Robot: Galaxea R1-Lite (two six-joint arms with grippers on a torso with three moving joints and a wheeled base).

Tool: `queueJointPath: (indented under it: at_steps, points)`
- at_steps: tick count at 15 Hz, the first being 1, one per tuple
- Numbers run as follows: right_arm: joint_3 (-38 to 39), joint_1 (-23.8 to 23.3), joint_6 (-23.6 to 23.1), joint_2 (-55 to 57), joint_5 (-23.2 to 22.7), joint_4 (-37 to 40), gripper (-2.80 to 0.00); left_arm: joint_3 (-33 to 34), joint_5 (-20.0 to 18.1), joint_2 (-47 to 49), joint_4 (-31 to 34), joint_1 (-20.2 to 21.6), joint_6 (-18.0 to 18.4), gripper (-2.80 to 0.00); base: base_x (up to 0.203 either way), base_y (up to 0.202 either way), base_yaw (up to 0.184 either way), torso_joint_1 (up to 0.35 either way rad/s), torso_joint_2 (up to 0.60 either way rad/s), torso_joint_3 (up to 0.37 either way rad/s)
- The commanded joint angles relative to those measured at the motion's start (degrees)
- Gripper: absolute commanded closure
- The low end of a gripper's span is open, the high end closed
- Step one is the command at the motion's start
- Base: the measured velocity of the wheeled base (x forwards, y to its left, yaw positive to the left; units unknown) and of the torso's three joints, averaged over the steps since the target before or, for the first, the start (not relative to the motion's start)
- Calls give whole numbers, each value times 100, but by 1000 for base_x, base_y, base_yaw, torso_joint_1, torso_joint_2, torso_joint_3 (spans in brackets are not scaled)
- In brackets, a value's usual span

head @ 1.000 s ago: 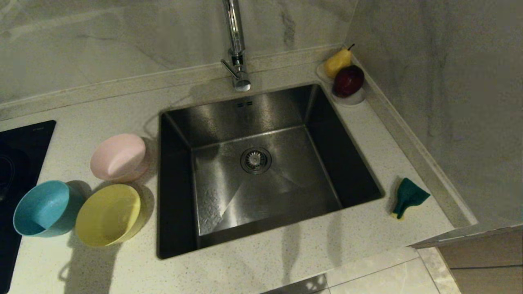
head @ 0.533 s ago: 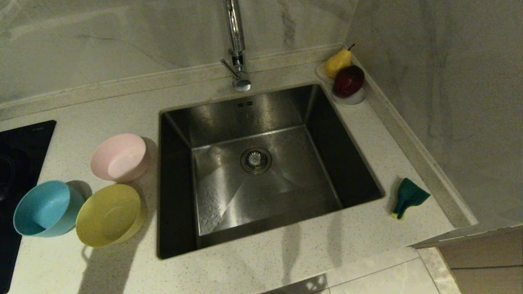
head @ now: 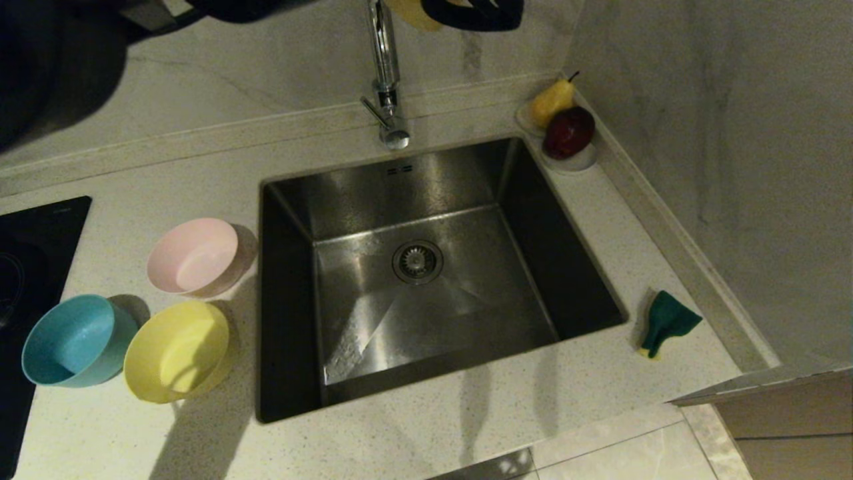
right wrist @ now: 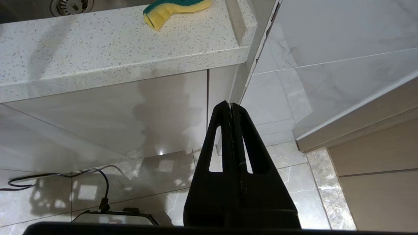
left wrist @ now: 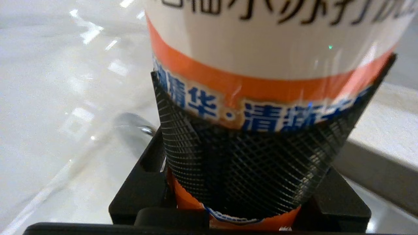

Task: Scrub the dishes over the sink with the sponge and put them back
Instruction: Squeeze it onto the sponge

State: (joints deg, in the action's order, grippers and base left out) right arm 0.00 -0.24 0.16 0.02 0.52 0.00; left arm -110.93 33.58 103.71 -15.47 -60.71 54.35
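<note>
My left gripper (left wrist: 258, 137) is clamped about half open round a bottle (left wrist: 271, 49), one ribbed pad (left wrist: 241, 169) pressed flat on the lower label. In the head view the gripper (head: 473, 12) hangs at the far edge, high beside the tap (head: 384, 73).

My right gripper (right wrist: 231, 109) is parked below the counter edge, fingers closed on nothing.

I take the bottle for dish soap, so the step in hand looks like fetching it before any scrubbing. To do it well:
- Keep the squeeze as it is. The plastic is slick and the pad sits low on the body, so the top could tip.
- Keep the bottle clear of the tap.
- Bring it over the sink (head: 413, 180), so any drip lands in the basin.

Nothing is washed yet:
- The sponge (head: 666, 321) lies bent on the counter right of the sink, near the wall kerb.
- The pink bowl (head: 193, 257), blue bowl (head: 70, 340) and yellow bowl (head: 176, 350) stand in a cluster left of the sink. The pink one is farthest and the blue one is leftmost.

**Label:**
- The body is white with an orange band, and below it a pale strip carries blue Chinese characters.
- I read those as 精华 · 清新, but the pad cuts off their lower edge, so I am not sure.
- A row of black characters above is cropped and cannot be read.
- No brand name shows.
</note>
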Motion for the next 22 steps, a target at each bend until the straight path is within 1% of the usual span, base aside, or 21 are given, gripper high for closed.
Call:
queueJointPath:
  at_steps: [1,5,11,15,17,18,20,22]
  points:
    - [0,-2,1,6,0,0,0,23,120,362,-33,-99,41,0,0,0,0,0,0,0]
    - [0,7,1,6,0,0,0,34,395,876,-117,-303,64,0,0,0,0,0,0,0]
    - [0,6,1,6,0,0,0,127,535,1530,-114,-480,103,0,0,0,0,0,0,0]
    - [0,4,1,0,0,0,0,551,548,1746,-108,-491,201,0,0,0,0,0,0,0]
    - [0,-2,1,6,0,0,0,752,678,1873,-81,-486,246,0,0,0,0,0,0,0]
    - [0,-2,1,6,0,0,0,754,708,1950,-71,-480,307,0,0,0,0,0,0,0]
    - [0,-2,1,6,0,0,0,791,739,2090,-70,-469,560,0,0,0,0,0,0,0]
    - [0,7,1,-1,0,0,0,853,852,2216,-62,-442,630,0,0,0,0,0,0,0]
